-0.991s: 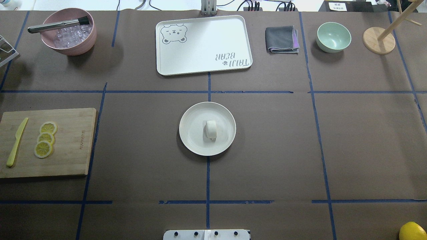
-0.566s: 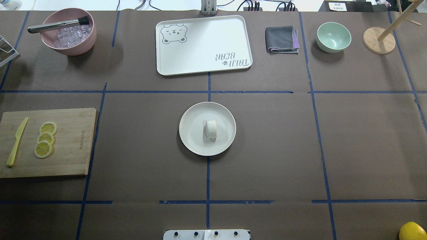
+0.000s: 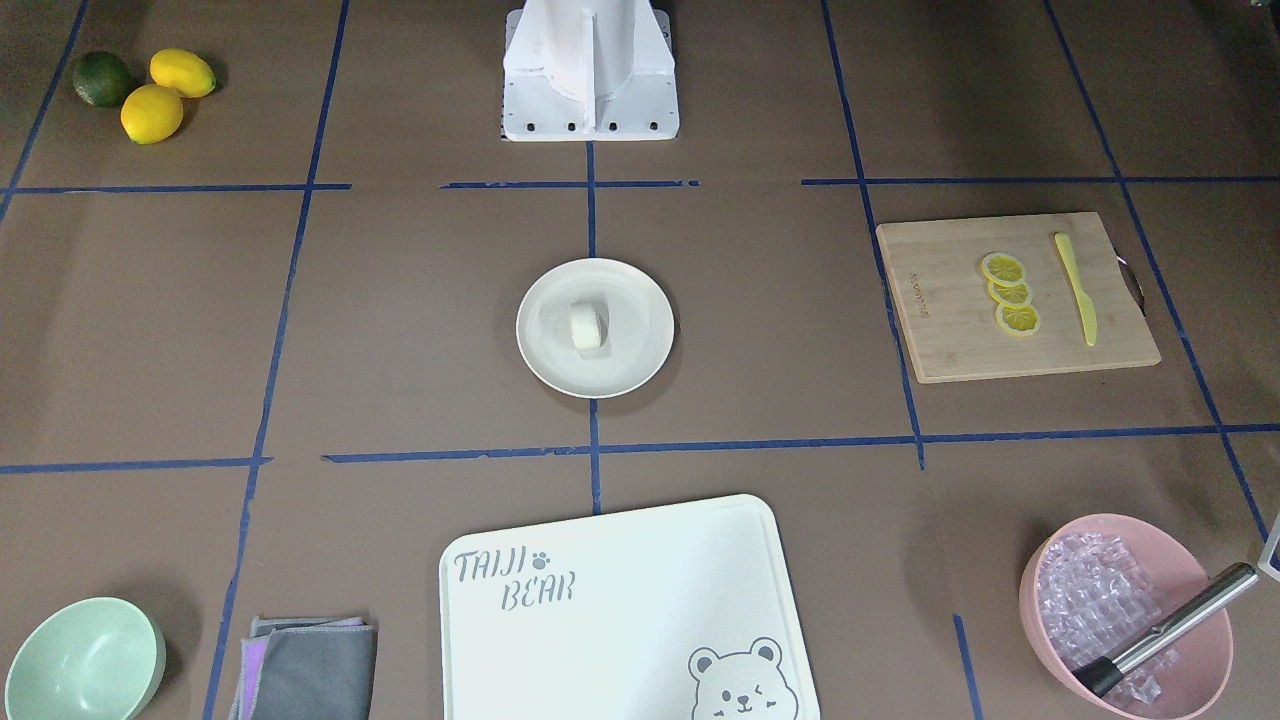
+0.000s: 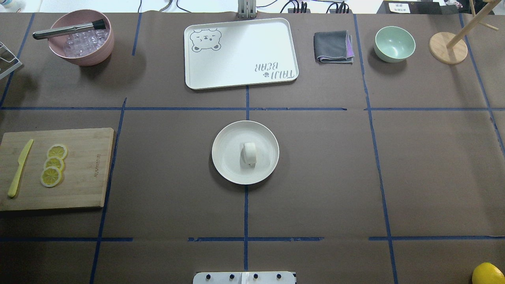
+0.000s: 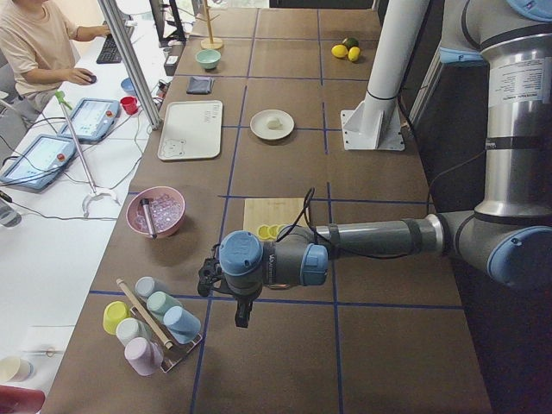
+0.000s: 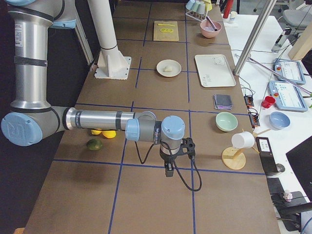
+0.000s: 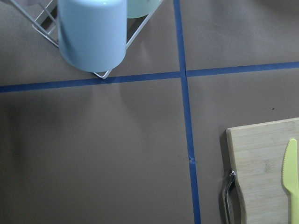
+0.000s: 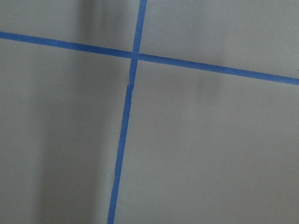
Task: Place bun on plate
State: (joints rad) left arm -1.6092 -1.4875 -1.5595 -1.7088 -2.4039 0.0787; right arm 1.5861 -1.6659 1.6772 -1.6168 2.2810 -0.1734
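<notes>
The small white bun [image 4: 249,154] rests on the middle of the round cream plate [image 4: 227,156] at the table's centre. The front view also shows the bun [image 3: 587,326] on the plate [image 3: 640,335]. No gripper is near it. My left gripper [image 5: 243,310] hangs over the table's left end beside the cup rack, and it shows only in the left side view, so I cannot tell whether it is open or shut. My right gripper [image 6: 168,170] hangs over bare paper at the right end, seen only in the right side view, its state unclear too.
A wooden board [image 4: 79,169] with lemon slices [image 4: 53,163] and a yellow knife [image 4: 19,167] lies left. At the back stand a pink ice bowl [image 4: 81,37], bear-printed tray [image 4: 240,53], folded cloth [image 4: 333,47], mint bowl [image 4: 394,43] and wooden stand [image 4: 447,47]. A cup rack [image 5: 155,323] stands by the left gripper.
</notes>
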